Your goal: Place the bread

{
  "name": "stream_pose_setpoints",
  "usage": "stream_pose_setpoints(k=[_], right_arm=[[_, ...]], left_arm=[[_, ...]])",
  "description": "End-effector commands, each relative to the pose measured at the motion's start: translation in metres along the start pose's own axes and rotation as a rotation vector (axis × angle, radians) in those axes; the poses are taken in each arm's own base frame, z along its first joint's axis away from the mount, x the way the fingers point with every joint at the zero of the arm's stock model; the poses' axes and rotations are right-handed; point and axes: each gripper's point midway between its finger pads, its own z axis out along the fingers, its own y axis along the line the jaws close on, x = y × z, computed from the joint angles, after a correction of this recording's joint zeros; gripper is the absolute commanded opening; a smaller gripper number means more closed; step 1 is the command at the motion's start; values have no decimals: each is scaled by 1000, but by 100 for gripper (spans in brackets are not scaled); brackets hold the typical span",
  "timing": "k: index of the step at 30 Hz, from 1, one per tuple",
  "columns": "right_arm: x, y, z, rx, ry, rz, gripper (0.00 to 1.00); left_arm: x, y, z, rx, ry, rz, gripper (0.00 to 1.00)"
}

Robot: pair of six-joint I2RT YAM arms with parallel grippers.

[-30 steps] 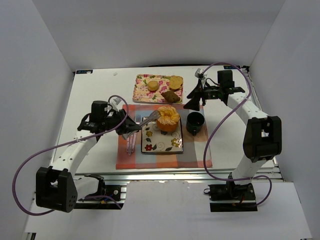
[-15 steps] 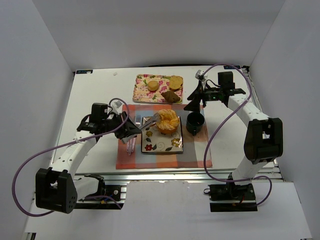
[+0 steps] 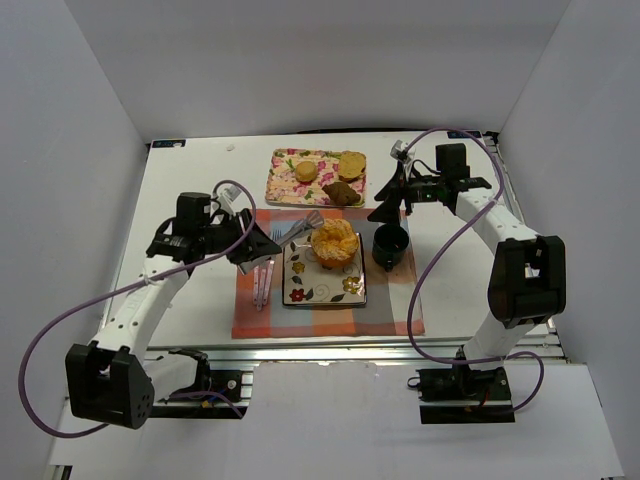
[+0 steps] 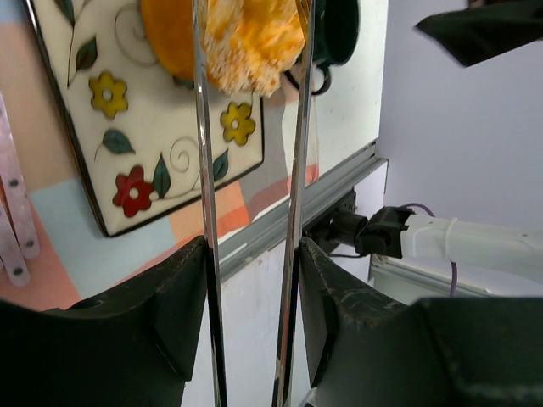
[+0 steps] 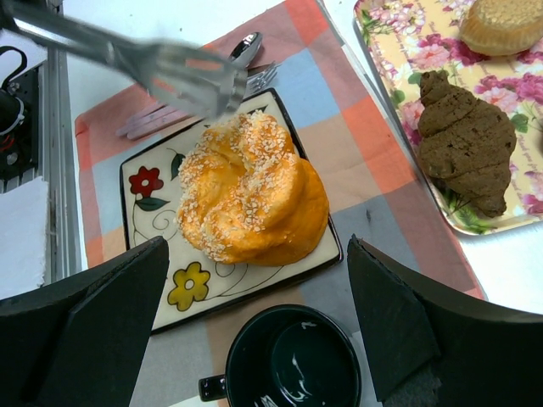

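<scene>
The bread, a golden sesame-topped bun, lies on the far part of the flowered square plate. It also shows in the right wrist view and the left wrist view. My left gripper holds metal tongs, whose tips hang open just left of the bread, apart from it. In the left wrist view the two tong arms run between my fingers. My right gripper is open and empty, hovering above the mug, and also shows in the right wrist view.
A dark mug stands right of the plate on a checked placemat. Cutlery lies left of the plate. A flowered tray behind holds two round buns and a brown croissant.
The tongs lowered the bread onto the plate, let go of it and rose up off it. The right arm barely moved.
</scene>
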Motion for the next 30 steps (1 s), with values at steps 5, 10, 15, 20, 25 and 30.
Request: stream_pose_setpoints(k=[5,10,15,20,25,30], right_arm=[[-10,10,-6,-11,-22,-49,89],[-11,9,-6,-14,-23,-52,89],[-15,8,-6,-15,-29,-57,89],[-16,8,-6,-12,-31,-61,89],[-16,8,-6,-8,-30,-61,89],[-14,7,-6,-5,-28,-58,89]], left_arm=[[-28,-12,-11,-27,-58,117,53],[-60,-8,0,-39,-135,115,49],[-104,-16,26,55,-253,72,45],[-130,-4,55,69,-254,36,45],[-140,-1,73,78,-224,21,48],[-139,-2,85,109,-205,0,50]])
